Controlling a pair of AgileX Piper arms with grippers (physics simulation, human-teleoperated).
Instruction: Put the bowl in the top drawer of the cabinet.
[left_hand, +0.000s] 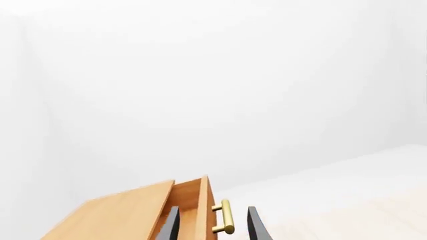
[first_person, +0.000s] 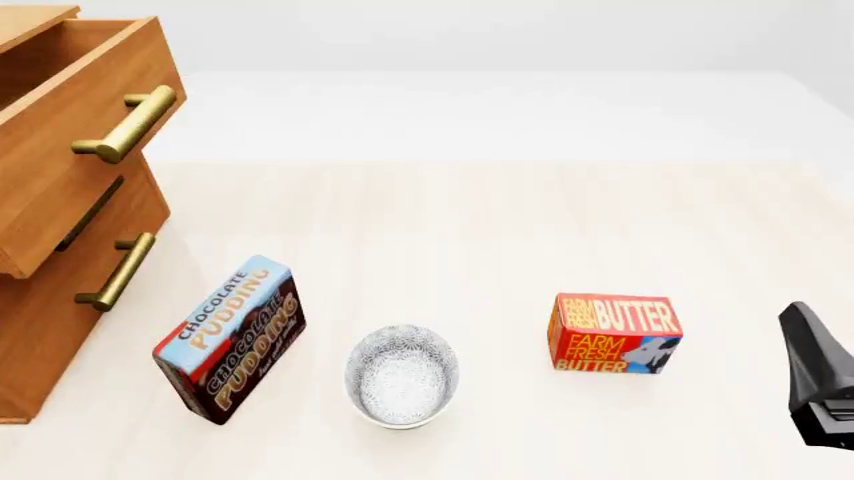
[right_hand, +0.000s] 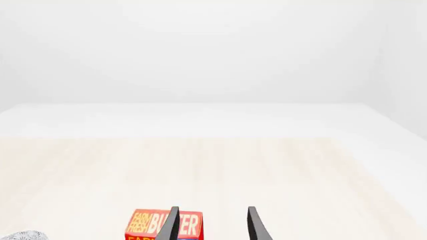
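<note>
Our right gripper (right_hand: 210, 225) hung open. Low in the front picture's middle sat the bowl (first_person: 402, 375), which looked hard, smooth and breakable. We would pinch its rim. Our left gripper (left_hand: 210, 225) was open too.

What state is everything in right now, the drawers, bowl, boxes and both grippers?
top drawer: pulled open
lower drawer: shut
bowl: upright on the table, empty
pudding box: standing tilted on the table
butter box: upright on the table
left gripper: open, empty
right gripper: open, empty
</note>
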